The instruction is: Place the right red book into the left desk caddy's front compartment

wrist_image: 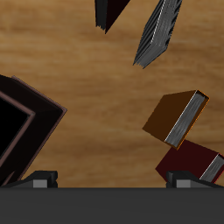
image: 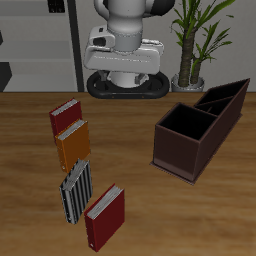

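The right red book (image: 66, 116) stands upright on the table, the farthest back in a row of books, just behind the orange book (image: 74, 146). In the wrist view it (wrist_image: 192, 164) shows beside the orange book (wrist_image: 175, 118). The left desk caddy (image: 176, 152) is a dark maroon-brown box with black insides; it stands across the table from the books, and one corner of it (wrist_image: 26, 122) shows in the wrist view. My gripper (wrist_image: 111, 182) is open and empty, high above the table near the robot's base (image: 124, 50), apart from both.
A black-and-white striped book (image: 76, 190) and a darker maroon-red book (image: 104, 217) lie nearer the table's front edge. A potted plant (image: 192, 40) stands behind the caddy. Bare wood lies between the books and the caddy.
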